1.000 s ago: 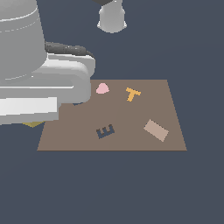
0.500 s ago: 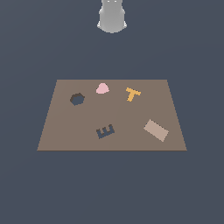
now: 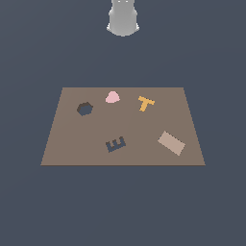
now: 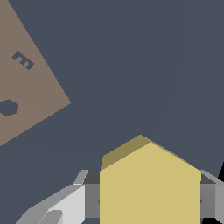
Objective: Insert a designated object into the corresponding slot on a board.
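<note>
Filling the lower centre of the wrist view, the yellow hexagonal block (image 4: 150,186) is cut off by the frame's lower edge; the pincer (image 4: 150,199) is clenched on it, grey fingers (image 4: 92,199) pressed to both sides. The exterior view shows only the arm's grey base (image 3: 123,18) at top centre. The board (image 3: 72,144) lies below, its hexagonal slot (image 3: 84,109) unfilled at upper left. The E-shaped cutout (image 3: 115,144) is not the only letter-like mark.
</note>
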